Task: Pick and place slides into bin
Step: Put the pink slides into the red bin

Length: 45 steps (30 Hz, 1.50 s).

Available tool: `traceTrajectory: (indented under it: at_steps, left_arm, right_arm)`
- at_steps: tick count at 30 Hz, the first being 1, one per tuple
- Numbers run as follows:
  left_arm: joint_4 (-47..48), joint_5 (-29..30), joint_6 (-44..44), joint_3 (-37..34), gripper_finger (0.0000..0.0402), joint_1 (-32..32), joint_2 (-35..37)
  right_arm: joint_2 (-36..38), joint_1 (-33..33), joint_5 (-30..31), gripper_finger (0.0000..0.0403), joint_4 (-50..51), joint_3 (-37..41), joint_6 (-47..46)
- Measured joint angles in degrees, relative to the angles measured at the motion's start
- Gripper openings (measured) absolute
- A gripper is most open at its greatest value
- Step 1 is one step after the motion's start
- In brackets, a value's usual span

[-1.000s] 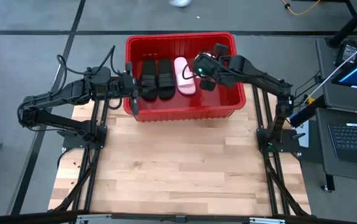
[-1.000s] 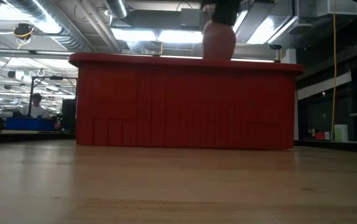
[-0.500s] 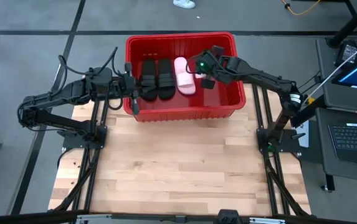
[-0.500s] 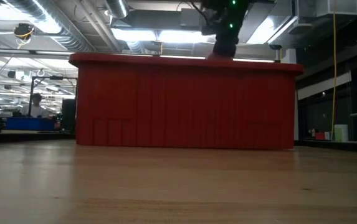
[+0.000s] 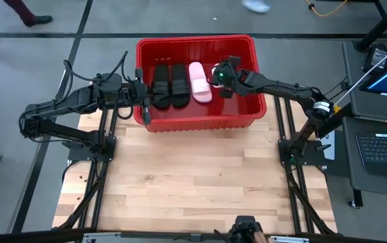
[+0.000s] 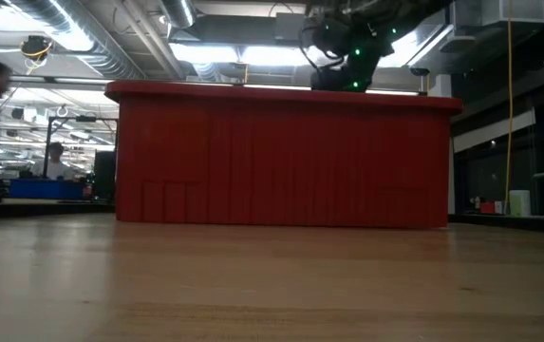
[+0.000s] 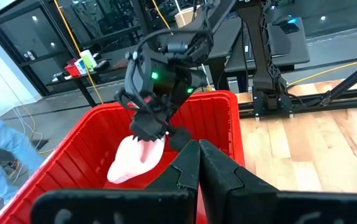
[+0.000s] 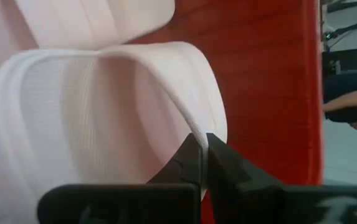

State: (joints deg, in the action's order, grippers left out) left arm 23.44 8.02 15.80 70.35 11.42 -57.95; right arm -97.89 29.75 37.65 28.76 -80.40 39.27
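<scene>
The right gripper (image 5: 219, 75), upper centre, pinches a pale pink slide (image 8: 91, 118) inside the red bin (image 5: 194, 123). The left gripper (image 5: 148, 94), fingers together, sits by the bin's left wall.

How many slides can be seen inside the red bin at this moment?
4: two black slides side by side toward the left of the bin, one pink slide beside them, another pink slide gripped by the right tool.

overhead looks straight down, low looks level at table height; both share the red bin (image 5: 247, 116).
</scene>
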Motion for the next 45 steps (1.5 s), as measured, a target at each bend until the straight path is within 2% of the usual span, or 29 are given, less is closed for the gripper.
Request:
traceTrajectory:
  at_steps: [8, 21, 31, 40, 45]
  left_arm:
    - [-0.02, 0.01, -0.01, 0.00, 0.0003, 0.02, 0.00]
    - [-0.02, 0.01, -0.01, 0.00, 0.0001, 0.02, 0.00]
    - [-0.02, 0.01, -0.11, 0.00, 0.0003, 0.02, 0.00]
    - [-0.04, 0.01, -1.54, 0.00, 0.0003, 0.00, 0.00]
    - [-0.06, -0.01, -1.72, 0.00, 0.0002, 0.00, 0.00]
  right_arm:
    - [-0.04, 0.79, 0.05, 0.0010, -9.27, 5.26, 1.93]
    - [-0.04, 3.12, -0.98, 0.0010, -18.27, 11.02, 6.34]
    - [-0.04, 4.19, -2.04, 0.0010, -20.86, 11.48, 8.02]
    - [-0.07, 5.42, -6.45, 0.0010, -19.91, 11.48, 9.40]
    - [-0.07, 6.03, -6.45, 0.0010, -19.97, 11.48, 9.44]
